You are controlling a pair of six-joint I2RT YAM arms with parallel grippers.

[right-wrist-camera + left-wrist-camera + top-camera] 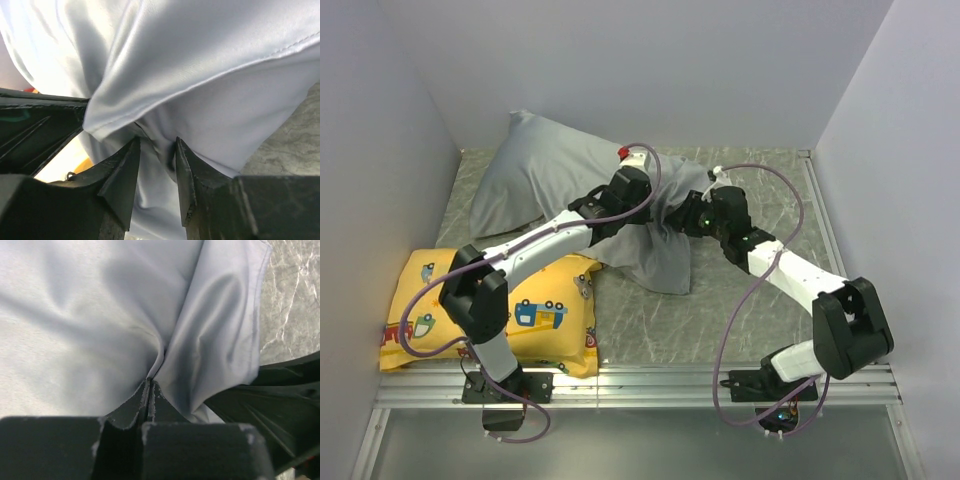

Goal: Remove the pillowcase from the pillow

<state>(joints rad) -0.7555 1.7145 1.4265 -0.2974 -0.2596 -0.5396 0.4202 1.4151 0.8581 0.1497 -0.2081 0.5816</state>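
The pillowcase (535,165) lies across the back and middle of the table (740,300), plump and smooth at the rear left near the wall, loose and crumpled where it trails toward the centre; the pillow is hidden inside the plump part, so none of its own surface can be seen; both arms reach in over the loose end and meet there, close beside each other; in the left wrist view the left gripper (150,390) has its fingers pressed together with no gap, and the silver-grey cloth gathers into a tight pucker right at their tips, folds fanning up and away from the pinch, so a fold of the cover is caught between them; a hemmed edge of the cloth runs down the right of that view, with the marbled table surface beyond it; in the right wrist view the right gripper (156,145) has its fingers a little apart, a narrow gap between them; a stitched hem of the cover hangs just above and in front of the tips, and cloth fills the gap behind them, but the fingers do not visibly clamp it; a yellow cushion (550,300) lies at the front left, under the left arm, its far corner touching the trailing cloth.
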